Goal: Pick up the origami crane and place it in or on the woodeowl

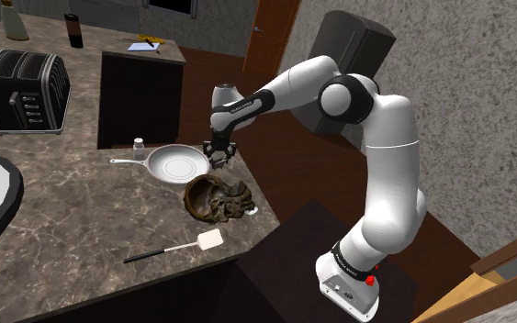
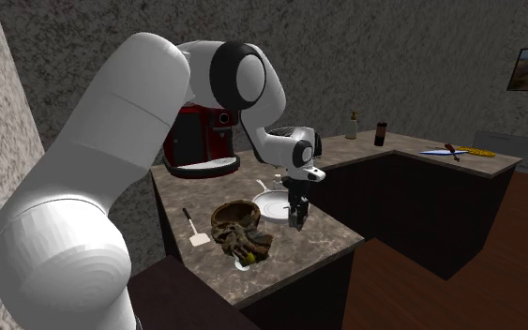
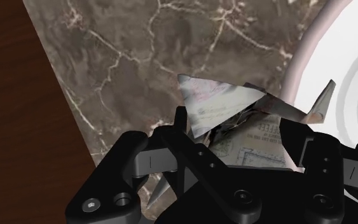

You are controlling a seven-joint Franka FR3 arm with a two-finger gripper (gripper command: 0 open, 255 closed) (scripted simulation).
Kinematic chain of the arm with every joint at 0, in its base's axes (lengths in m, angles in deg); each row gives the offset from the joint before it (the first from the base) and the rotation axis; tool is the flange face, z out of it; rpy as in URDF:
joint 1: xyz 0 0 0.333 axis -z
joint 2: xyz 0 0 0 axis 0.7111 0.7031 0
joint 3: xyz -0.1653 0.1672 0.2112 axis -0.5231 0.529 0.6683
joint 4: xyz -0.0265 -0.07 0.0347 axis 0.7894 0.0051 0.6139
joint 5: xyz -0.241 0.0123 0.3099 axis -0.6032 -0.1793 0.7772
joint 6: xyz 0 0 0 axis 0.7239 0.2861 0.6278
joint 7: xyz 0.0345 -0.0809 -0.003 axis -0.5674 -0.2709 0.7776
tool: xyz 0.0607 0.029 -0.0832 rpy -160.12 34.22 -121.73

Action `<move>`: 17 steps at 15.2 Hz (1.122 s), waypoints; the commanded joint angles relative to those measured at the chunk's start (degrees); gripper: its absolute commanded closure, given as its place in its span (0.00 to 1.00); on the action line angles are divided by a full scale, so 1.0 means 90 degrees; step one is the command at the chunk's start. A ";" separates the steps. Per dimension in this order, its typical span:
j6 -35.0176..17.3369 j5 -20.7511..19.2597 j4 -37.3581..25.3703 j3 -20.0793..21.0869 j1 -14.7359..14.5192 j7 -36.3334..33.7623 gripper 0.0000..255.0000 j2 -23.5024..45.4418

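**Grip status.** My black two-finger gripper (image 3: 234, 143) is clenched on the origami crane folded from grey printed paper (image 3: 219, 105). Both fingers press its body, and the wings and neck stick out past them.

**Location.** The crane sits in my grasp, low over the brown veined marble counter (image 1: 82, 211). It is just beside the rim of the round white frying pan (image 1: 155, 163) and near the counter's edge. I cannot tell whether it has cleared the surface.

**Hazards, as I judge them:**
1. Crushing: the paper is thin, so excess finger force would flatten the folds.
2. Slipping: light folded paper may pivot or slide out during a fast swing.
3. Snagging: a wing tip reaches toward the pan rim, so a low traverse could catch it there or on the bowl's wall.
4. Loss over the edge: the brown floor (image 3: 18, 95) lies just past the counter, and an early release would drop the crane onto it.

**Containers.**
- The gnarled dark brown wooden bowl (image 1: 192, 194) stands just beside the pan. Its hollow looks dark. A few small pale and yellowish bits show at its near side in the second exterior view, and I cannot identify them.
- The pan's floor shows bare white.
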 commanded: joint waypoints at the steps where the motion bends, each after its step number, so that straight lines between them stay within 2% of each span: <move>1: 0.0102 0.0013 0.0000 0.0009 0.0008 0.0012 1.00 -0.0103; 17: 0.1074 0.0129 -0.0124 0.0081 0.0052 0.0107 1.00 -0.0955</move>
